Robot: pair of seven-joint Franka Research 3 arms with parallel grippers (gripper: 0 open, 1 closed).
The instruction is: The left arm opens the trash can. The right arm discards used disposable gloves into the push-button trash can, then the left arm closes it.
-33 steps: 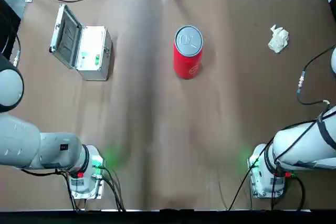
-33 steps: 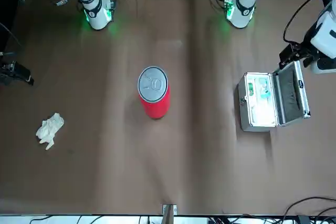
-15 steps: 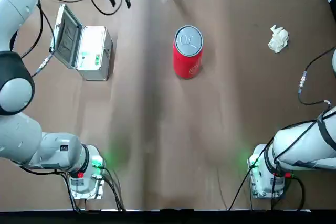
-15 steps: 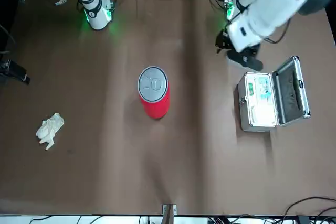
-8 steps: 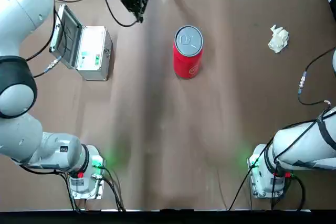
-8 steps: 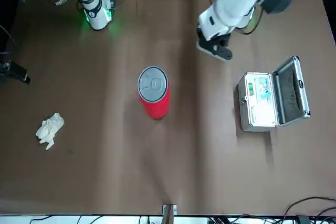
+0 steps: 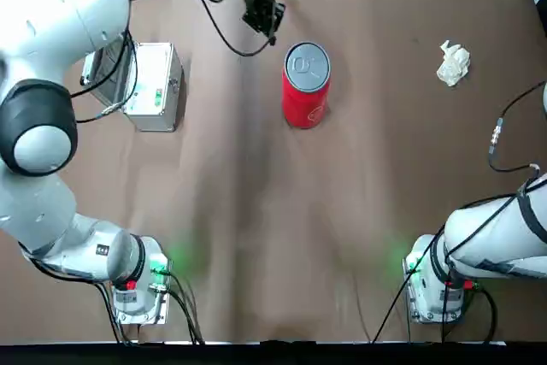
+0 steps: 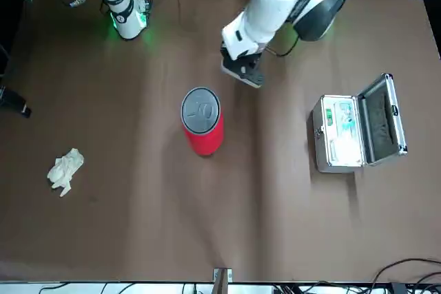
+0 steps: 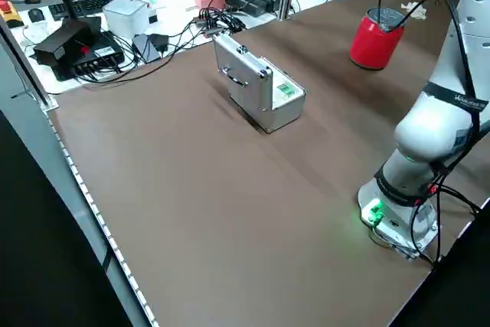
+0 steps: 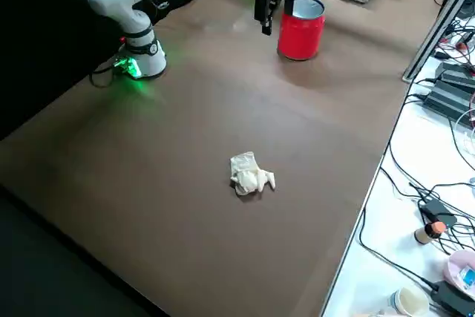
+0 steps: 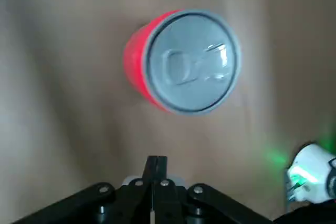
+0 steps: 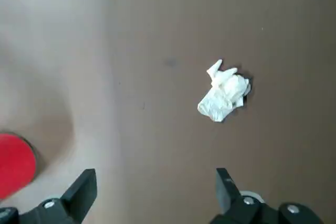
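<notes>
A: Where is the left gripper (image 7: 267, 19)?
B: Raised beside the trash can (image 7: 305, 85), fingers pressed together, empty. Lid on; can mid-table.

A: And the right gripper (image 12: 152, 192)?
B: Fingers spread, empty, high above the gloves (image 7: 453, 62), which lie far right on the table (image 7: 359, 177). Silver case (image 7: 141, 83) far left, open.

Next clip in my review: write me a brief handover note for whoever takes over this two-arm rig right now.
Left gripper: shut, empty, hovering just beside the small red cylindrical trash can on its far-left side, not touching.
Right gripper: open, empty, looking down at the cream-white wad of gloves; it is outside the top view.
The can's round silver-grey lid is closed. Gloves lie on the brown table, far right.
Done: nothing.
Left: open lid, drop gloves in, close lid.
</notes>
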